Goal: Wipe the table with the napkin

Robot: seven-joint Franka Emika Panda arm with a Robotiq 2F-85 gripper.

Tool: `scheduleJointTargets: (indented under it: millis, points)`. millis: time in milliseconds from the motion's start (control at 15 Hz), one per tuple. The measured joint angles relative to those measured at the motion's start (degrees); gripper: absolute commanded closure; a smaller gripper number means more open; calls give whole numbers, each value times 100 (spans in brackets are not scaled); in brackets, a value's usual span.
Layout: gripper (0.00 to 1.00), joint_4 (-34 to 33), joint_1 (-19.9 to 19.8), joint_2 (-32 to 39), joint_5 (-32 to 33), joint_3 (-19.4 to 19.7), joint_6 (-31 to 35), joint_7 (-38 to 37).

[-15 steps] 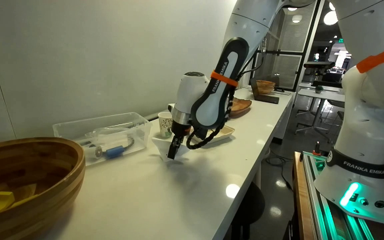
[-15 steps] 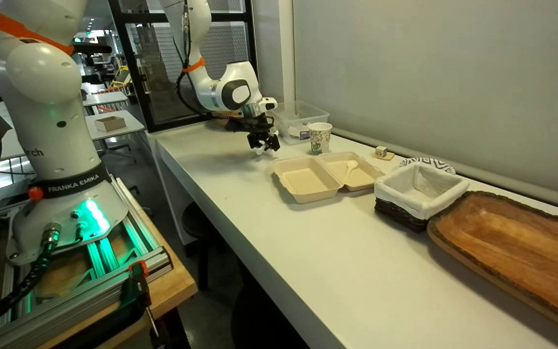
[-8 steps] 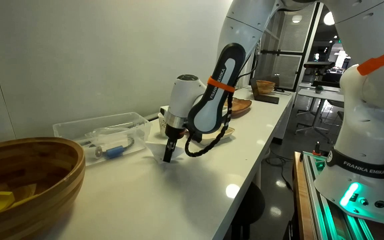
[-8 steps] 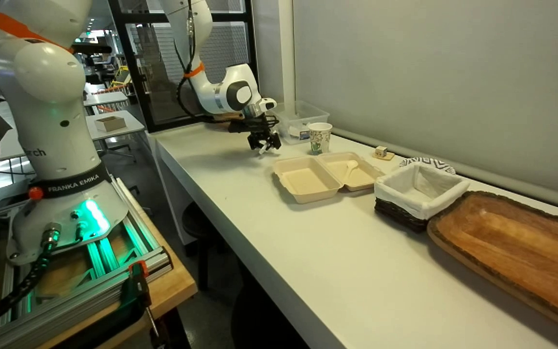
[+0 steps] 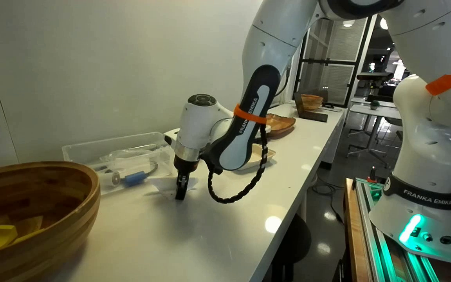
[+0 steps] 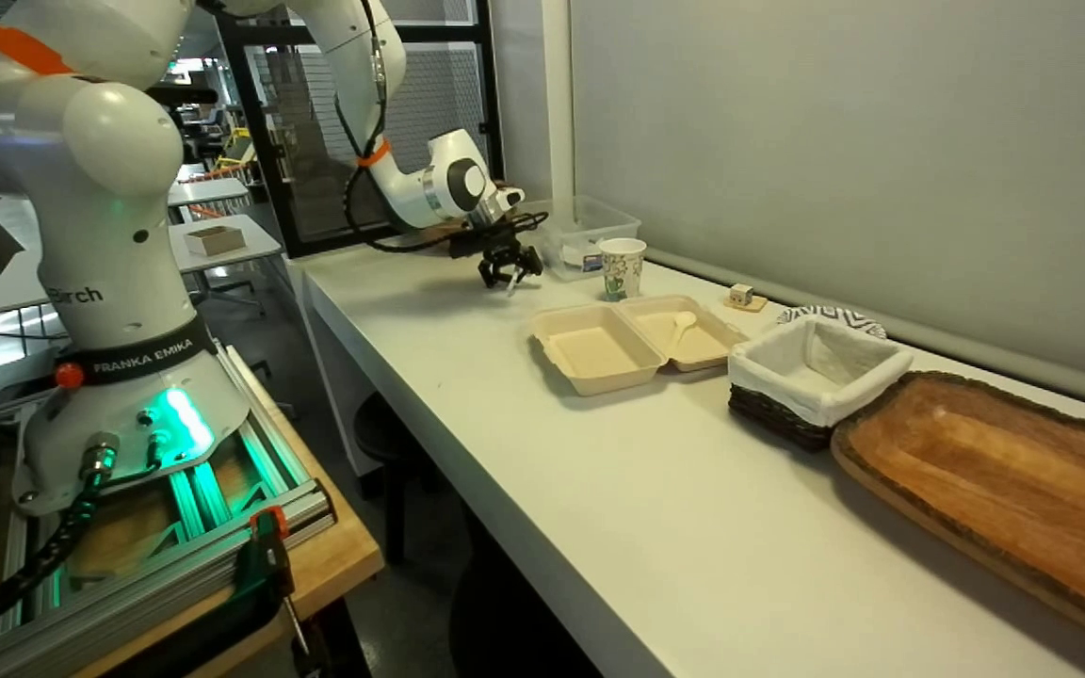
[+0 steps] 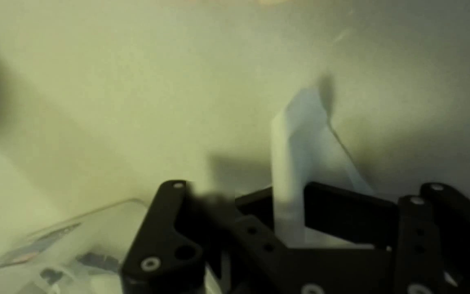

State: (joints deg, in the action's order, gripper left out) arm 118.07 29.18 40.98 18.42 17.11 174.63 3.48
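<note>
Wrist view: gripper (image 7: 290,196) pinching the napkin (image 7: 316,151) over the table (image 7: 157,102)

It is squeezed from both sides, loose edges splayed; whether they touch the table I cannot tell. I expect it light, limp and easily torn, best held bunched near its middle. Counted: one gripper, one napkin; in an exterior view, one each of cup (image 6: 622,268), clear tray (image 6: 599,228), food box (image 6: 594,353), spoon (image 6: 682,327), lined basket (image 6: 783,381) and wooden tray (image 6: 1023,461).

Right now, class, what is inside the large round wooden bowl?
In an exterior view, a yellow object shows inside the wooden bowl; its near side hides part of the bottom from sight.
</note>
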Motion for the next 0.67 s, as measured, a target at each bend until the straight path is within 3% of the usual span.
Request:
scheduleJointTargets:
  millis: [333,667]
  points:
    - [100,-270,69,108,122,-228,-39,64]
    - [100,-185,-154,-146,103,-525,-1041,-136]
